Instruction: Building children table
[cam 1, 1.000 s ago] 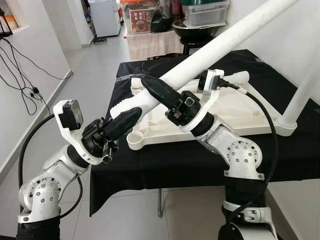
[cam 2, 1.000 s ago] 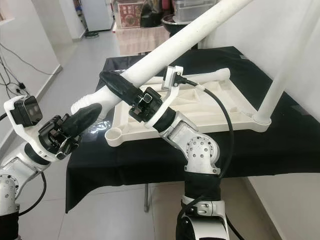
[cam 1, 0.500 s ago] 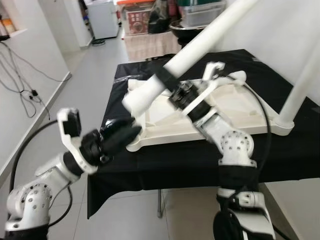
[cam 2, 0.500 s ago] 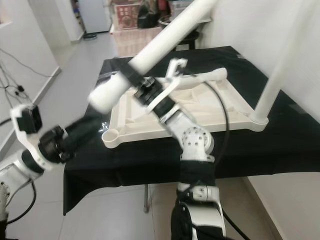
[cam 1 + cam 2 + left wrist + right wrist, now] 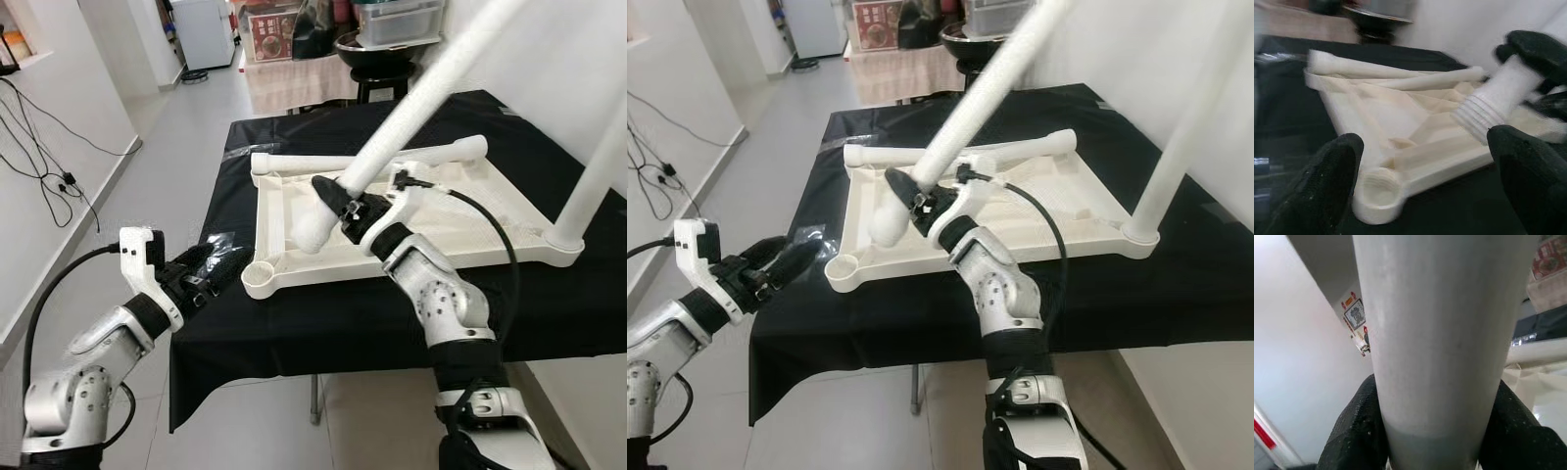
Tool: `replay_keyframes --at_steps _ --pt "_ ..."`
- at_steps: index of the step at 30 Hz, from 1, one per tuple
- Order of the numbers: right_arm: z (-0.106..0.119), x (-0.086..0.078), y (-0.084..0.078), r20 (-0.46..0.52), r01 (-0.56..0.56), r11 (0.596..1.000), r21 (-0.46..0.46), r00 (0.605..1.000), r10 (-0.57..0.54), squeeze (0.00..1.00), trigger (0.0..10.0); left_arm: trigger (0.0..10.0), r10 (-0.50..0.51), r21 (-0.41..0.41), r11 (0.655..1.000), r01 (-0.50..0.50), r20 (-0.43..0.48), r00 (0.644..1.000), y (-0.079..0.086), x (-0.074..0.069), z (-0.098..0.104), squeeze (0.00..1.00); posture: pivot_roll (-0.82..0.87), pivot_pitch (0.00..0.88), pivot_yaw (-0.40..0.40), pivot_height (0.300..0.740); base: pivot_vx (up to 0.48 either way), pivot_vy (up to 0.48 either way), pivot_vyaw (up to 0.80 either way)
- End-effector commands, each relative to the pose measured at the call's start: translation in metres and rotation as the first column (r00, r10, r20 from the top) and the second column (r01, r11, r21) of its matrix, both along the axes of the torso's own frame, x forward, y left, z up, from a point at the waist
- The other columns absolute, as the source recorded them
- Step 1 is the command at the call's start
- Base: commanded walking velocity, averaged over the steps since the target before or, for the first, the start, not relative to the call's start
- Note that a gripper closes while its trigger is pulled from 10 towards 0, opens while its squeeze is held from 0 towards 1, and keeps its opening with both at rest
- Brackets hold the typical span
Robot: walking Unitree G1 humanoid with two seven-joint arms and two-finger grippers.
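Swung down since a second ago: white table leg [image 5: 411, 103], threaded end now over the upturned table top [image 5: 470, 211].
Right hand [image 5: 338, 208] clamped on leg; left hand [image 5: 223, 264] spread, near corner socket [image 5: 259, 278]. Best aligned squarely before twisting.

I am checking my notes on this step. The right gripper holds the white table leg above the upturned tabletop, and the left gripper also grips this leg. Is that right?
Not fully. The right gripper does hold the white table leg above the upturned tabletop, but the left gripper grips nothing: the left wrist view shows its fingers open, apart from the leg.
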State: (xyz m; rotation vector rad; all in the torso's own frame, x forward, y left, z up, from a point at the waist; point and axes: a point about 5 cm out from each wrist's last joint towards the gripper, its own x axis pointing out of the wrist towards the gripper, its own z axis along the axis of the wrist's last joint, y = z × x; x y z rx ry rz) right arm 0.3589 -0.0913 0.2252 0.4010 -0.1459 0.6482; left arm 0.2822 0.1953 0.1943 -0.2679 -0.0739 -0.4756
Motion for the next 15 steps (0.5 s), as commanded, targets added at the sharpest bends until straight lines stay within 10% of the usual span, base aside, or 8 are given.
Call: replay_keyframes --at_steps 1,7,15 --pt "0.005 -0.001 0.012 0.062 -0.031 0.997 -0.074 0.997 0.036 0.0 10.0 10.0 0.103 0.066 0.992 -0.103 0.006 0.995 0.007 0.0 -0.003 0.0 -0.06 0.028 0.092 0.74 0.0 0.0 0.8" --pt "0.0 0.003 0.014 0.091 0.008 0.987 -0.16 0.996 0.007 0.0 10.0 10.0 0.239 0.282 0.93 -0.237 0.03 0.971 0.003 0.006 -0.017 0.0 -0.07 0.025 0.09 0.74 0.0 0.0 0.8" --pt "-0.006 0.004 0.015 0.092 0.043 0.979 -0.198 0.995 -0.025 0.0 10.0 10.0 0.309 0.256 0.916 -0.309 0.04 0.95 0.004 0.007 -0.018 0.0 -0.06 0.025 0.098 0.74 0.0 0.0 0.8"
